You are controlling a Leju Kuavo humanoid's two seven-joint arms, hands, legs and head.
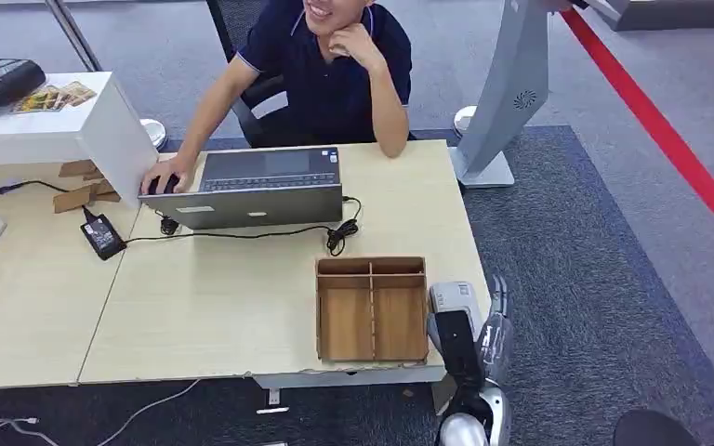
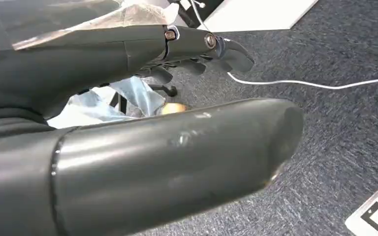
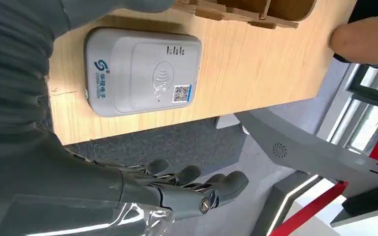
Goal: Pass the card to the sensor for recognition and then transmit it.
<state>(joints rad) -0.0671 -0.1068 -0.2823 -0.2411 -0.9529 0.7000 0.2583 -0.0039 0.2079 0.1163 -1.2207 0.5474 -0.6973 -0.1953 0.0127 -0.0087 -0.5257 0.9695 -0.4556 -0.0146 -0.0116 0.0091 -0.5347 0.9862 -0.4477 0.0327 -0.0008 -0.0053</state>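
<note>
Sensor (image 3: 142, 71) flat on the counter (image 3: 256, 78) at its near corner, just beside the wooden tray (image 1: 372, 309). Right robot hand (image 3: 177, 189) off the counter edge near the sensor, over carpet, fingers (image 3: 226, 183) loosely extended, holding nothing. Left robot hand (image 2: 142, 123) over carpet, fingers apart, holding nothing. Card: cannot tell where. Person (image 1: 335, 65) behind the laptop (image 1: 260, 186), beyond the tray.
</note>
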